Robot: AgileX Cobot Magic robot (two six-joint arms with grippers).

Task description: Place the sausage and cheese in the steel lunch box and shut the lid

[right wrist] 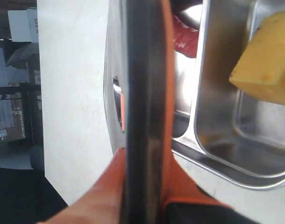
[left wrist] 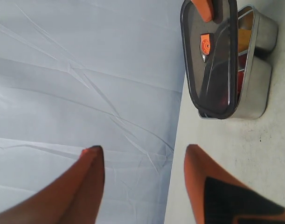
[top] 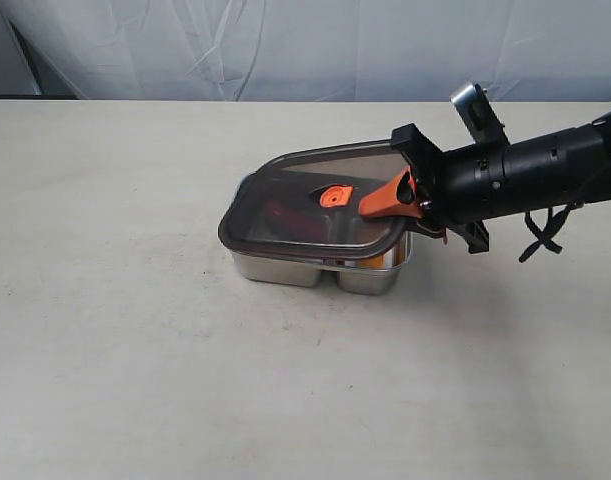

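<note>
The steel lunch box [top: 315, 268] stands mid-table. The dark translucent lid [top: 295, 205] with its orange valve tab [top: 335, 196] hangs tilted over the box, its left edge low on the rim and its right edge raised. My right gripper [top: 397, 200] is shut on the lid's right edge; in the right wrist view the lid edge [right wrist: 142, 93] runs between the orange fingers [right wrist: 109, 186]. The cheese [right wrist: 268, 58] lies in the smaller compartment and the red sausage [right wrist: 185, 35] in the larger one. My left gripper [left wrist: 142, 154] is open and holds nothing, far from the box [left wrist: 256, 79].
A white cloth backdrop [top: 285, 40] hangs behind the table's far edge. The pale tabletop [top: 135, 350] spreads on all sides of the box. The right arm [top: 535, 170] reaches in from the right.
</note>
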